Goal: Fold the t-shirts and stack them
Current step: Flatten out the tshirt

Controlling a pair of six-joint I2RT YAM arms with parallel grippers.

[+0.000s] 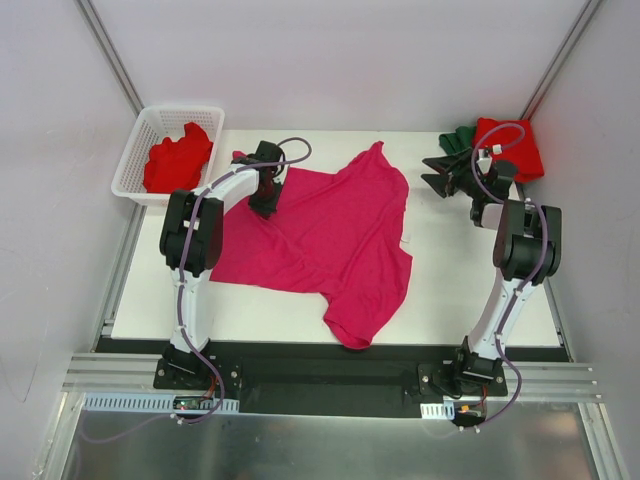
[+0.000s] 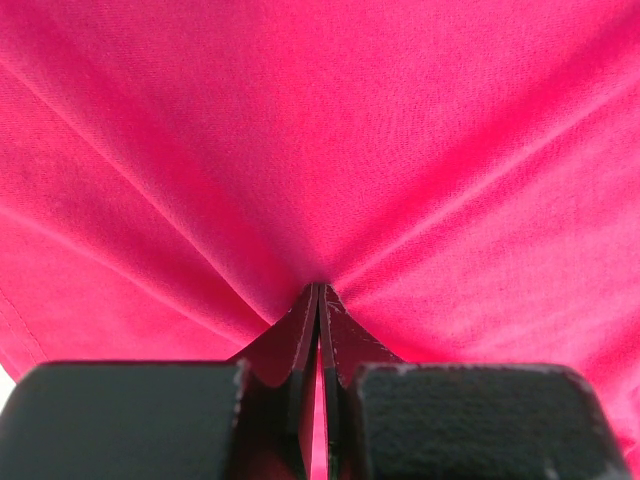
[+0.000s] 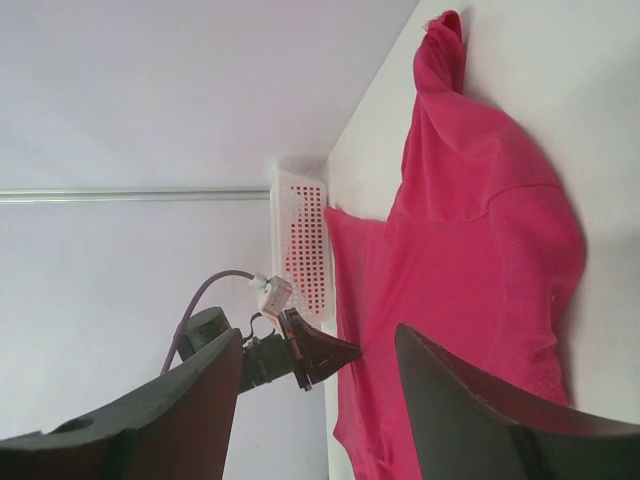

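Closest to my left wrist camera, my left jaws were clamped tight on the magenta t-shirt (image 1: 340,235). Their dark fingertips (image 2: 300,335) met on a pinch of cloth, and creases fanned out from that spot across the whole view. From above, the pinch sat well inside the shirt's far-left part, toward the far side of the table (image 1: 450,290).

The rest of the shirt lay spread over the middle of the table, mostly flat. One narrow end pointed at the far edge, and a rounded lobe reached almost to the near edge. Its longest line ran between those two, far to near with a slight lean. A broad flap spread out to the left beneath my left arm. Which end was the collar I could not tell.

My right jaws stood well apart with nothing between them. They hung over the far-right part of the table, aimed left toward the magenta shirt but apart from it. Just behind them, in the far-right corner, a dark green t-shirt (image 1: 458,140) and a red t-shirt (image 1: 512,148) lay touching. The green one was on the left, partly hidden by my right wrist.

At the far-left corner, the white lattice basket (image 1: 135,150) held a second red t-shirt (image 1: 180,160), bunched up and filling much of it.
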